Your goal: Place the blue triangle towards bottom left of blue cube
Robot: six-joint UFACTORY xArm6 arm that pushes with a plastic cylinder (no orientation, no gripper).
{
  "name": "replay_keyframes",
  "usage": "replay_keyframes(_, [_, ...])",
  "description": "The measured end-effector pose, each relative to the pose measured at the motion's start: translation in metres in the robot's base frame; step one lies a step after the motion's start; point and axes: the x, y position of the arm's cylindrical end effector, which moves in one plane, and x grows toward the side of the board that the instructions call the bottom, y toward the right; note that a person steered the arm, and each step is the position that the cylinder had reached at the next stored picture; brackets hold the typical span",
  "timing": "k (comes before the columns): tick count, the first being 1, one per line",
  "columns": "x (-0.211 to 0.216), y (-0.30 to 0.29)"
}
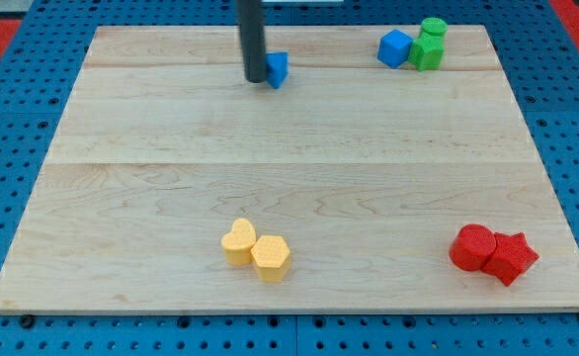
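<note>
My tip point(256, 80) rests against the left side of the blue triangle point(277, 69), near the top edge of the surface point(270, 178), a little left of its middle. The blue cube point(394, 47) sits well apart, toward the top right corner, touching the green blocks point(428, 44) on its right. The step in hand looks like the push itself: the triangle has to travel right along the top edge and stop just below and left of the cube. The next move calls for a steady rightward shove, eased off before the cube is nudged. There are no fingers here, only a plain dark rod. The blocks look like smooth, matte plastic; the surface is pale, lightly grained wood. A yellow pair point(256, 249) lies near the bottom edge, a red pair point(492, 251) by the bottom right corner.
</note>
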Motion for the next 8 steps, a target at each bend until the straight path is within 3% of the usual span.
replay_keyframes(1, [-0.002, 0.046])
replay_keyframes(2, [-0.011, 0.056])
replay_keyframes(4, [-0.03, -0.011])
replay_keyframes(6, [-0.052, 0.095])
replay_keyframes(7, [-0.049, 0.102])
replay_keyframes(8, [-0.018, 0.075])
